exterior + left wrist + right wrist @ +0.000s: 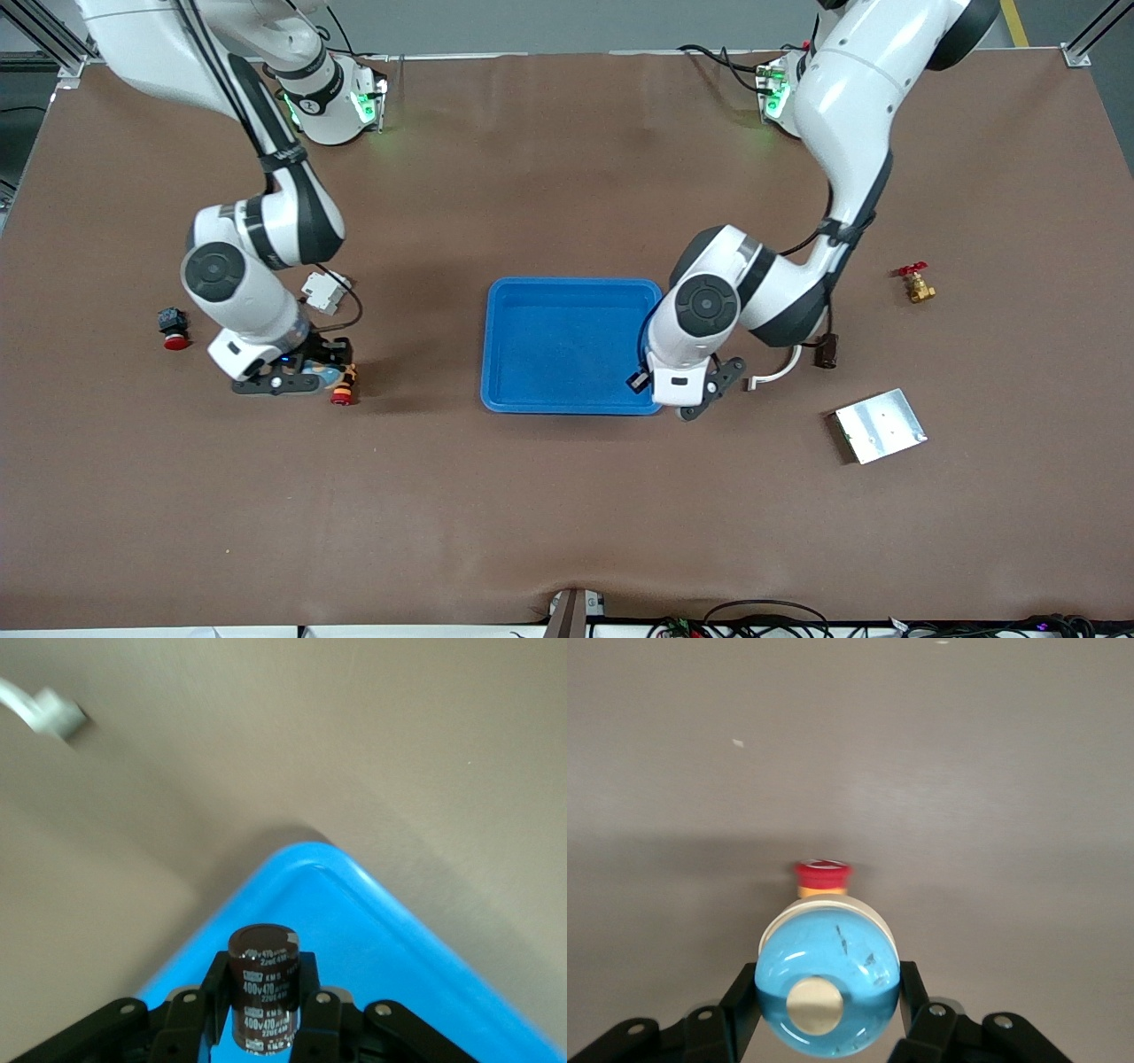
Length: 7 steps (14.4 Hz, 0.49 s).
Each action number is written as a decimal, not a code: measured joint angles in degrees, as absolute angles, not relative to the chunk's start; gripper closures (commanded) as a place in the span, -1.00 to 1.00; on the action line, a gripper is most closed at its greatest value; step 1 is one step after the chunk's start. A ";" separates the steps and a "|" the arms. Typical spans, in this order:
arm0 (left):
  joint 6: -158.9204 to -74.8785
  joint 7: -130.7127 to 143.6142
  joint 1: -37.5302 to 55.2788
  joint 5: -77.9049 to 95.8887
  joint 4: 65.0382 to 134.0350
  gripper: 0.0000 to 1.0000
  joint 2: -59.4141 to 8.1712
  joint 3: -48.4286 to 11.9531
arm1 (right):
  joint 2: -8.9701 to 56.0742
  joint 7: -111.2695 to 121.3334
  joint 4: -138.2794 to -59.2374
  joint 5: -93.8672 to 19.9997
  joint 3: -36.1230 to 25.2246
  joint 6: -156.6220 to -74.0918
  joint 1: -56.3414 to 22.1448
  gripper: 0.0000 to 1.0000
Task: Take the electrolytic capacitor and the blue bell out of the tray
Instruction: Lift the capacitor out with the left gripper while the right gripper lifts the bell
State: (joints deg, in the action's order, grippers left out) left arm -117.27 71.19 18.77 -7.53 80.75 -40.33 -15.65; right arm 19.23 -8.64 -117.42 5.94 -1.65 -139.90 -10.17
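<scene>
You see two arms with glossy white shells and black joint bands. Round black caps mark the elbow joints. Green lights glow at both bases. Black cables run along each arm, and a small white box lies on the table behind the right gripper. The left gripper point(266, 1028) has black fingers point(213, 997) on a black bar with silver screws beside them. The right gripper point(826, 1019) shows the same black links and silver screws.

You could read white print on the dark capacitor point(265, 992): "400V 470µF", repeated lower on its sleeve, with "KMR" just legible between the two. No other lettering could be read anywhere else.
</scene>
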 measured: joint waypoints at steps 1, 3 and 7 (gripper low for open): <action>-113.87 66.07 17.66 -7.45 80.86 0.94 -38.96 -15.72 | 18.65 -6.40 -119.19 5.92 -1.60 -141.86 -8.56 1.00; -108.29 55.12 14.96 -7.20 81.63 0.94 -36.44 -15.95 | 18.46 -2.37 -122.99 5.91 -1.51 -147.48 -5.31 1.00; -104.62 39.22 10.19 -7.05 87.85 0.91 -31.05 -16.14 | 19.48 3.45 -127.79 5.80 -1.00 -154.30 0.25 1.00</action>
